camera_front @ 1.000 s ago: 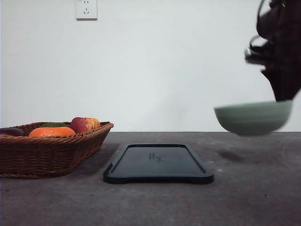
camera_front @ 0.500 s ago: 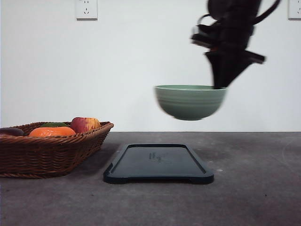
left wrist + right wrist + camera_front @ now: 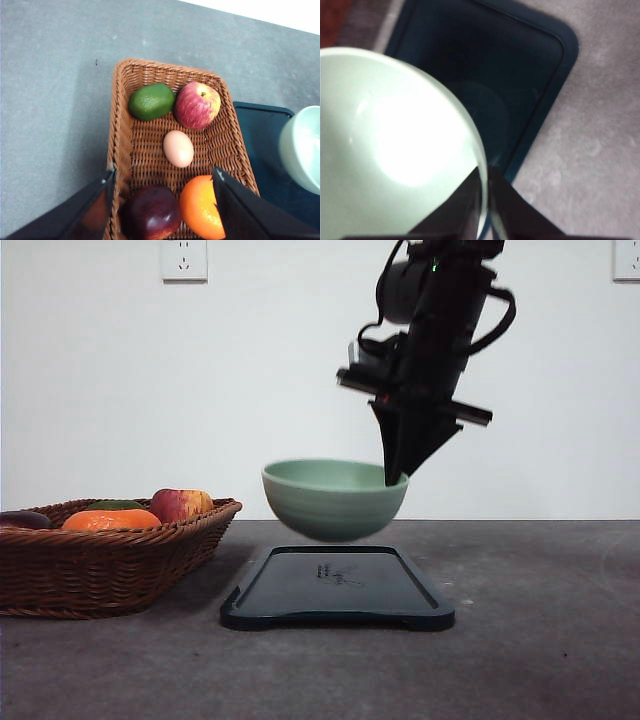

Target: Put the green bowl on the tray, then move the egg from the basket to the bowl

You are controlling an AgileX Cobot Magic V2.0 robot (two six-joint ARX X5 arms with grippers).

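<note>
One bowl (image 3: pixel 334 498), one tray (image 3: pixel 336 587) and one basket (image 3: pixel 227 137). The basket holds five items: one egg (image 3: pixel 178 148), one red apple (image 3: pixel 197 105), one orange (image 3: pixel 201 207), one green avocado (image 3: pixel 151 101) and one dark purple fruit (image 3: pixel 151 213). Two wall sockets (image 3: pixel 183 259).

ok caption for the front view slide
Right tool holds bowl by its rim just above tray, basket alongside.

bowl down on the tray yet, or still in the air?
Apart. In the front view the green bowl, held at its rim by the right hand, hangs above the tray, with a thin strip of table top showing between them.
</note>
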